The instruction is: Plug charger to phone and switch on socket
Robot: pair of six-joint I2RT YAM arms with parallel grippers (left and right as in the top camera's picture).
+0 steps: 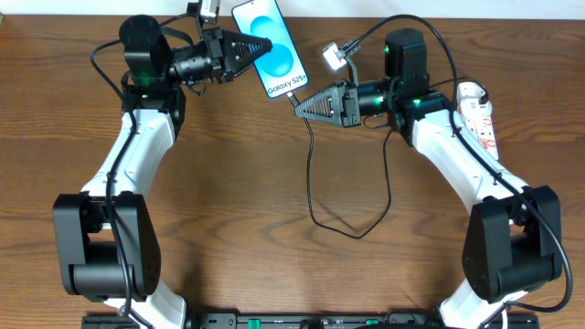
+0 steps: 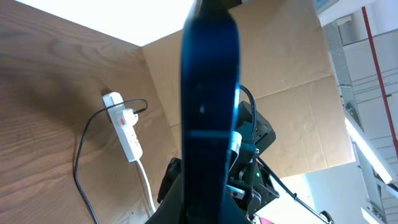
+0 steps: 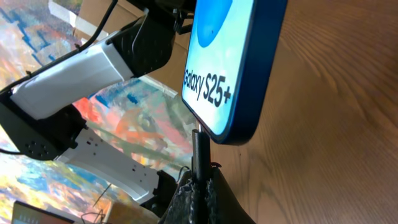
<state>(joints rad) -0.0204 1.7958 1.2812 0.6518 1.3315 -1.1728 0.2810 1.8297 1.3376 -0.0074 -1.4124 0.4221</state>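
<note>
1. The left gripper (image 1: pixel 259 46) is pressed together on the phone (image 1: pixel 279 41). It holds the phone by its side, lifted off the table (image 1: pixel 238 228) near the far edge.
2. The phone's blue screen faces up and reads "Galaxy S25+". Its bottom edge points toward the right arm.
3. The right gripper (image 1: pixel 300 103) is pinched on the plug end of the charger (image 1: pixel 310 183), right below the phone.
4. In the right wrist view, the plug tip (image 3: pixel 200 149) meets the middle of the phone's bottom edge. I cannot tell how far in it sits.
5. From the right gripper the black cable trails toward the near edge of the table, loops round, and runs back up toward the right arm.
6. The socket (image 1: pixel 482 117) lies flat on the table at the far right, partly behind the right arm and well apart from the phone.
7. In the left wrist view, a white plug sits in the socket (image 2: pixel 127 127) with a black cable leading off it.
</note>
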